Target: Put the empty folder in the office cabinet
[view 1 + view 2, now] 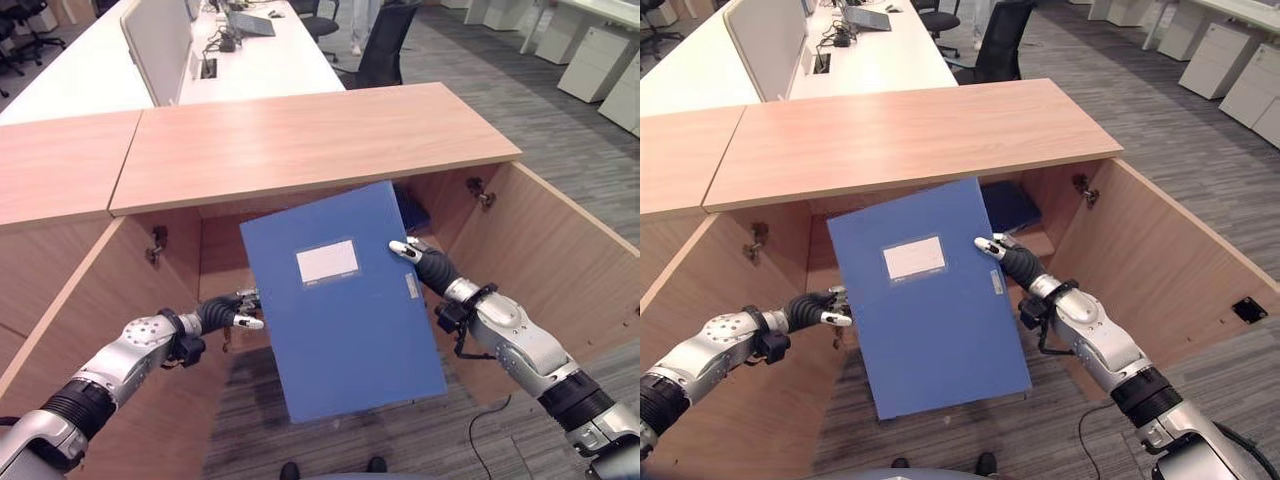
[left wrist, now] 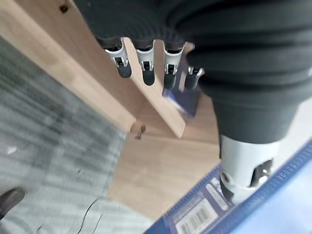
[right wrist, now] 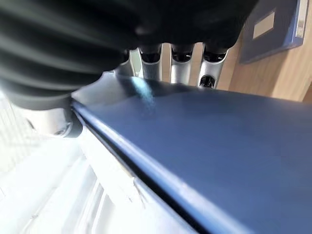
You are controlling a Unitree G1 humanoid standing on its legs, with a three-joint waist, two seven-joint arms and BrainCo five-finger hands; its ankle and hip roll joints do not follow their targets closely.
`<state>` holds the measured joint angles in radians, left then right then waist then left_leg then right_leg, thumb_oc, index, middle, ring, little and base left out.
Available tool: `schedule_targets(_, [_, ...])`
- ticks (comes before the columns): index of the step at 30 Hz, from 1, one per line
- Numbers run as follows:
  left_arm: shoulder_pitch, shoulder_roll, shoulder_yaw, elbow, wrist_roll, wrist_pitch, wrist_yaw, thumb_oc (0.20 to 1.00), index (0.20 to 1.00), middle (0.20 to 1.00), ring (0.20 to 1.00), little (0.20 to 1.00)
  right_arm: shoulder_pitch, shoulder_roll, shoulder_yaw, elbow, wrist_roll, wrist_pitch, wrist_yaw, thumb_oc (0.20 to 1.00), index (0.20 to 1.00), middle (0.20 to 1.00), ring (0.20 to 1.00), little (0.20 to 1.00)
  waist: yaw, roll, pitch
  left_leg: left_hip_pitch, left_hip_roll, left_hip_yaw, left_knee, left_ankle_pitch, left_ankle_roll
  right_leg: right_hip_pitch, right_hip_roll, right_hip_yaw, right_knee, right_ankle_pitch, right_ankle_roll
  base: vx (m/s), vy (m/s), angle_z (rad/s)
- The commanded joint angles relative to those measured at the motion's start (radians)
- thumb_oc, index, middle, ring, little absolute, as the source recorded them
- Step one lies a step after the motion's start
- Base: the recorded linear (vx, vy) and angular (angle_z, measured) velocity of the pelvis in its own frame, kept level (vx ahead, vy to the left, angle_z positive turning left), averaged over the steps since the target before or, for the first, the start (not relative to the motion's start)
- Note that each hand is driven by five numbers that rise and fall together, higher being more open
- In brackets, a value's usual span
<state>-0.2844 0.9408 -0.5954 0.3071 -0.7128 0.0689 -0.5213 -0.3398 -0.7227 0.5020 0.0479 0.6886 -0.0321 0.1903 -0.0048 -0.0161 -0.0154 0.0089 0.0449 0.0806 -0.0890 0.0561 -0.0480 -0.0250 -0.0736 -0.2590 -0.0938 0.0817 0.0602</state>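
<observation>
Your right hand [image 1: 1005,257] pinched the blue folder [image 1: 930,300] before the open cabinet [image 1: 910,130], not yet shelved; left hand [image 1: 825,308] fingers straight, its thumb against the folder's edge

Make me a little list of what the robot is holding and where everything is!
held thing: blue folder, tilted, with a white label on its front
right hand: grips the folder's right edge
left hand: at the folder's left edge, fingers straight
cabinet: wooden, both doors open, right in front of the robot
inside the cabinet: another blue folder at the back
folder put away: not yet, it is in front of the opening
</observation>
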Motion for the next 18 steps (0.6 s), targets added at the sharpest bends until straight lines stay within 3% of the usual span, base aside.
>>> schedule_targets(1, [-0.053, -0.026, -0.029, 0.047, -0.049, -0.013, -0.051, 1.0, 1.0, 1.0, 1.0, 1.0, -0.063, 0.011, 0.016, -0.038, 0.066, -0.047, 0.027, 0.2, 0.2, 0.2, 0.2, 0.2, 0.018, -0.03, -0.062, -0.015, 0.022, 0.009, 0.002, -0.087, -0.048, 0.008, -0.033, -0.05, 0.007, -0.051, 0.108, 0.0, 0.0, 0.0])
schedule_targets(10, [-0.076, -0.11, -0.117, -0.017, -0.186, 0.067, -0.097, 1.0, 1.0, 1.0, 1.0, 1.0, -0.11, 0.065, 0.073, -0.03, 0.056, -0.041, 0.03, 0.2, 0.2, 0.2, 0.2, 0.2, 0.009, -0.029, -0.067, -0.014, 0.022, 0.013, 0.002, -0.087, -0.044, 0.008, -0.034, -0.047, 0.007, -0.05, 0.107, -0.01, -0.001, -0.04])
schedule_targets(18, [-0.057, -0.206, -0.117, -0.08, -0.253, 0.072, -0.067, 1.0, 1.0, 1.0, 1.0, 1.0, -0.11, 0.115, 0.076, -0.011, 0.037, -0.049, 0.014, 0.2, 0.2, 0.2, 0.2, 0.2, 0.015, -0.035, -0.063, -0.013, 0.018, 0.008, 0.002, -0.085, -0.04, 0.015, -0.036, -0.048, 0.007, -0.051, 0.104, -0.01, -0.002, -0.02])
